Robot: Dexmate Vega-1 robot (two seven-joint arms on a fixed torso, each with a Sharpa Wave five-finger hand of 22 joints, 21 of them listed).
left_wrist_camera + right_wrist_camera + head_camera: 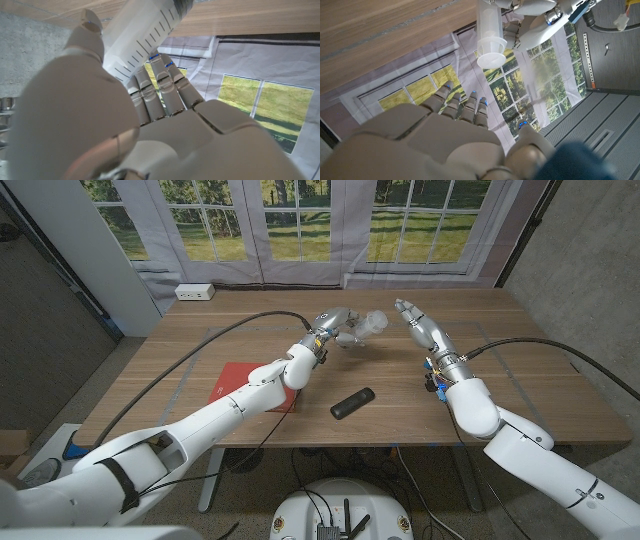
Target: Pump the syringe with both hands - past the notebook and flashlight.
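Note:
My left hand point(333, 326) grips a clear plastic syringe point(370, 325) and holds it up over the far middle of the table. In the left wrist view its marked barrel point(145, 30) lies across my fingers point(162, 90). My right hand point(415, 320) hovers just right of the syringe's free end, fingers apart and holding nothing. The right wrist view shows the syringe's wide end point(490, 37) ahead of my right fingers point(462, 102), with a gap between them, and the left hand point(535, 10) behind it.
A red notebook point(240, 385) lies on the wooden table point(520, 380) under my left forearm. A black flashlight point(352, 403) lies near the front middle. Black cables cross the table on both sides. Windows and a curtain stand behind.

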